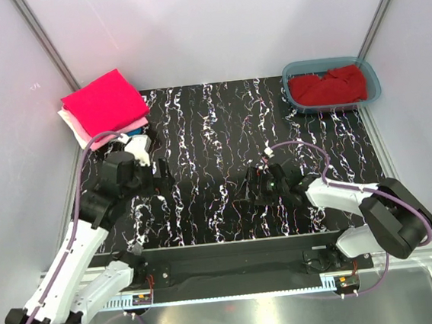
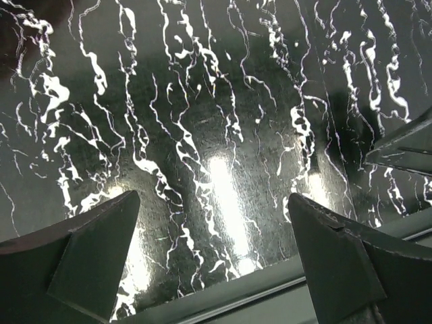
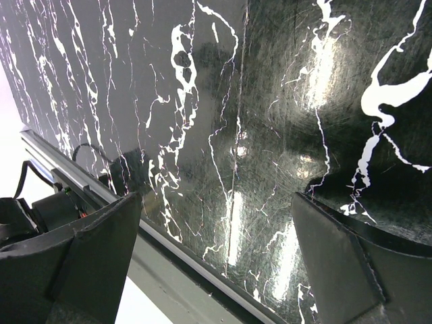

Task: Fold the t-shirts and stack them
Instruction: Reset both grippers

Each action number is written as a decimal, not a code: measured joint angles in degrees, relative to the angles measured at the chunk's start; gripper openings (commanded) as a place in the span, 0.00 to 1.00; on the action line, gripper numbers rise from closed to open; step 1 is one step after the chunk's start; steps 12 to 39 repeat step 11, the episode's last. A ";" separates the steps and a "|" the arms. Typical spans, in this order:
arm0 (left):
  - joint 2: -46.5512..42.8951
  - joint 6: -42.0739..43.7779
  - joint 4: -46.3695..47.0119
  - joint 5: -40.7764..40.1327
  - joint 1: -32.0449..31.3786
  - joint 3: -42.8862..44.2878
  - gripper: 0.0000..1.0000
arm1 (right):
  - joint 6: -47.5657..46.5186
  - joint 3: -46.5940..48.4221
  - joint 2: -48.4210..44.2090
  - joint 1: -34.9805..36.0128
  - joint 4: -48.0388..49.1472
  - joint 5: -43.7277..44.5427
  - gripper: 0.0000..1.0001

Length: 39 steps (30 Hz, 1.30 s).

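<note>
A folded bright pinkish-red t-shirt (image 1: pixel 104 101) tops a stack at the table's far left corner, with light pink (image 1: pixel 137 126), cream (image 1: pixel 70 122) and blue (image 1: pixel 132 131) edges showing under it. A darker red t-shirt (image 1: pixel 328 86) lies crumpled in the teal tub (image 1: pixel 372 78) at the far right. My left gripper (image 1: pixel 161 179) is open and empty over bare table, near the stack. My right gripper (image 1: pixel 249 192) is open and empty at mid table. Both wrist views show only black marbled table between spread fingers (image 2: pixel 88 250) (image 3: pixel 347 260).
The black white-veined table (image 1: pixel 222 146) is bounded by white walls at the back and sides. Its near metal edge rail (image 3: pixel 182 260) shows in both wrist views. The arm bases stand at the front edge.
</note>
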 measured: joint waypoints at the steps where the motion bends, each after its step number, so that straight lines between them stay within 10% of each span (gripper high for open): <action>1: -0.70 0.00 -0.24 0.02 0.00 0.00 0.99 | 0.00 0.09 0.07 0.00 -0.15 0.00 1.00; 39: -11.39 1.95 -0.68 -0.98 0.00 -1.14 0.99 | 0.07 0.76 0.85 -0.04 -1.05 0.02 1.00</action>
